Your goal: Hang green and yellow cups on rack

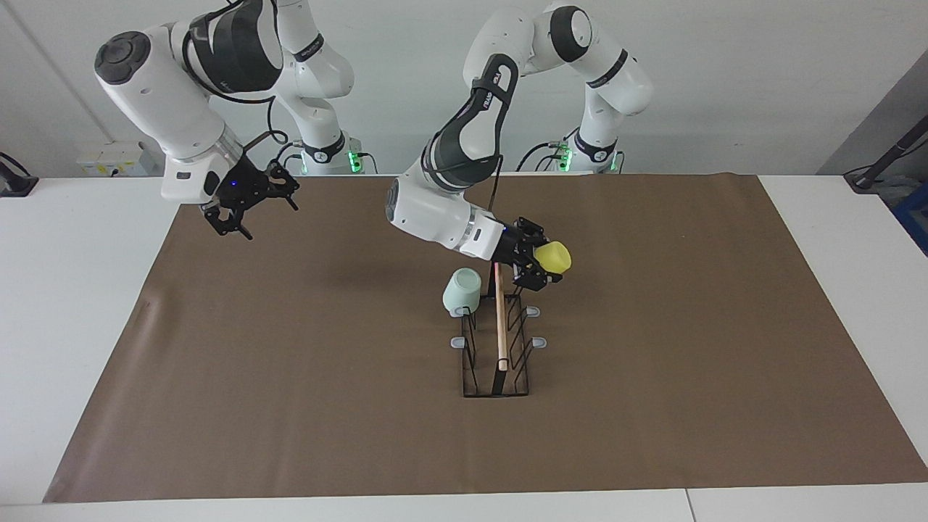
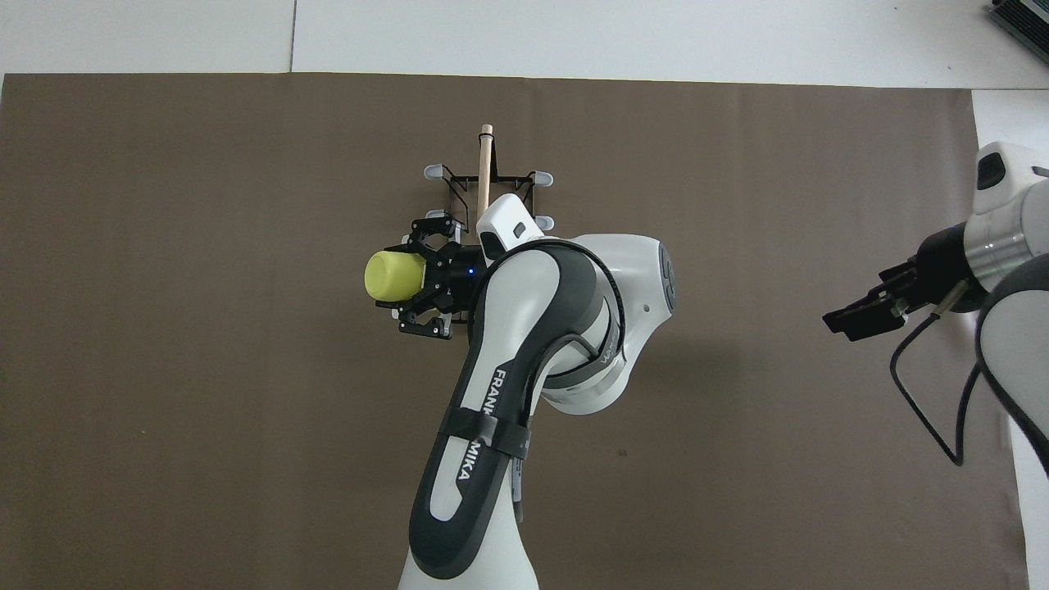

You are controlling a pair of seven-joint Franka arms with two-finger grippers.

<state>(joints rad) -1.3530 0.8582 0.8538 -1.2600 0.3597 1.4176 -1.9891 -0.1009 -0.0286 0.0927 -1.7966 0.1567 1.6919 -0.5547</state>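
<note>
You are seeing the left gripper (image 1: 540,267) clamping the yellow cup (image 1: 554,257) beside the rack (image 1: 496,341), where the green cup (image 1: 462,290) is hanging; the right gripper (image 1: 243,205) is waiting wide.

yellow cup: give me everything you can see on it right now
The yellow cup is small, handleless and tapered, and looks like bright matte plastic. It lies on its side in the air, clamped in the left gripper, closed base pointing away from the wrist. It hangs beside the end of the rack nearest the robots, on the left arm's side of the wooden rod. It is not yet on a prong; its mouth is hidden by the fingers.
</note>
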